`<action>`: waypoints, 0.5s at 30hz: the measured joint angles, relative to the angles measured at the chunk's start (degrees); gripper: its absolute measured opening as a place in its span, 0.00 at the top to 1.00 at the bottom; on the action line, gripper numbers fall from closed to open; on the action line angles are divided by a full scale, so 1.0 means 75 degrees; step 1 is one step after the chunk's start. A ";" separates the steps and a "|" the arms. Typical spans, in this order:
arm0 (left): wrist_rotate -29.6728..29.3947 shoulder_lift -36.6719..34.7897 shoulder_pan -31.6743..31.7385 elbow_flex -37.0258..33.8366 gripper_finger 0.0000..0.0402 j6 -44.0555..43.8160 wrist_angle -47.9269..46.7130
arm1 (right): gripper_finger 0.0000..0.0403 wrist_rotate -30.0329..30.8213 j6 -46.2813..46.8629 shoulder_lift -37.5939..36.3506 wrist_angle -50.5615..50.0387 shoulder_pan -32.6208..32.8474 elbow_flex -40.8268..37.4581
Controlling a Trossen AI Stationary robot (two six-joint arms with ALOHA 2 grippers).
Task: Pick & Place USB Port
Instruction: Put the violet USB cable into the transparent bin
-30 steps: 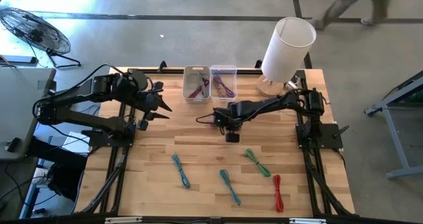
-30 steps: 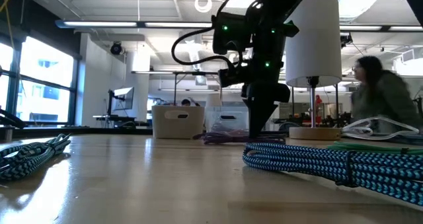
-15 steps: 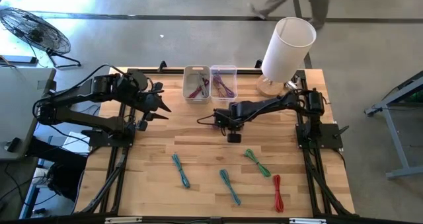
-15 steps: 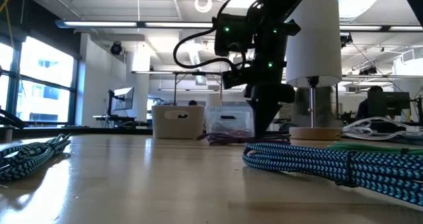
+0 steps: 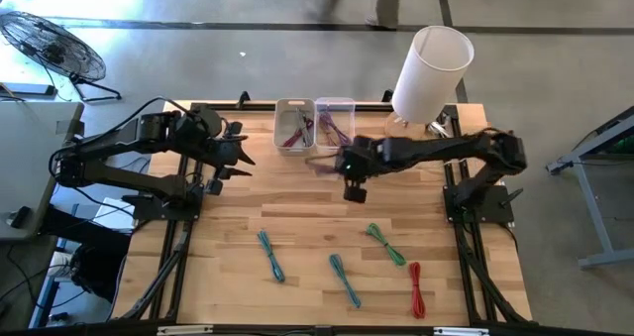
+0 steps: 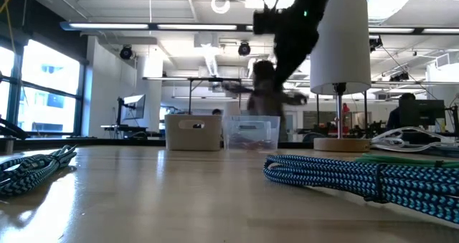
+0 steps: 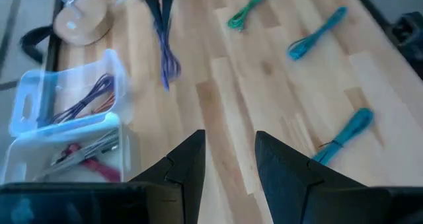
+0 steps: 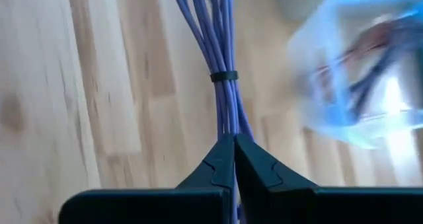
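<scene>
My right gripper [image 5: 346, 166] is shut on a purple cable bundle [image 8: 220, 45] bound with a black tie [image 8: 223, 76]. It hovers just on the near side of two bins at the table's far edge. The white bin [image 5: 294, 127] holds reddish cables and the clear bin [image 5: 336, 124] holds purple ones. The left wrist view shows the bundle [image 7: 164, 49] hanging above the wood. My left gripper [image 5: 244, 159] is open and waits at the table's left side, near the white bin; it shows again in its wrist view [image 7: 228, 163]. My right gripper pinches the purple bundle between its two fingers [image 8: 225, 159], on the stretch just past the black tie [image 8: 225, 118]. The bundle runs straight out ahead of the fingers. It is lifted clear of the table, and its free end [image 7: 166, 78] hangs down.
On the table's near half lie two blue cables [image 5: 270, 255] [image 5: 345, 280], a green one [image 5: 386, 244] and a red one [image 5: 417, 289]. A white lamp [image 5: 429, 71] stands at the far right corner. People move in the room behind.
My right gripper has risen from the table's middle. The purple bundle, which lay on the wood beside it, is now lifted clear and swings below it. The left arm has kept still.
</scene>
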 joint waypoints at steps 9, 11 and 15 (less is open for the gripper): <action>-0.2634 0.0000 0.0003 -0.0003 0.68 -0.3572 -0.0244 | 1.00 0.1930 0.2596 -0.0783 -0.0297 -0.0222 0.1421; -0.2937 0.0000 0.0003 -0.0003 0.68 -0.3614 -0.0219 | 1.00 0.1789 0.3155 -0.0710 -0.0276 -0.0388 0.1671; -0.3210 0.0003 0.0003 -0.0003 0.68 -0.3599 -0.0077 | 1.00 0.1184 0.3646 -0.0518 -0.0450 -0.0827 0.1755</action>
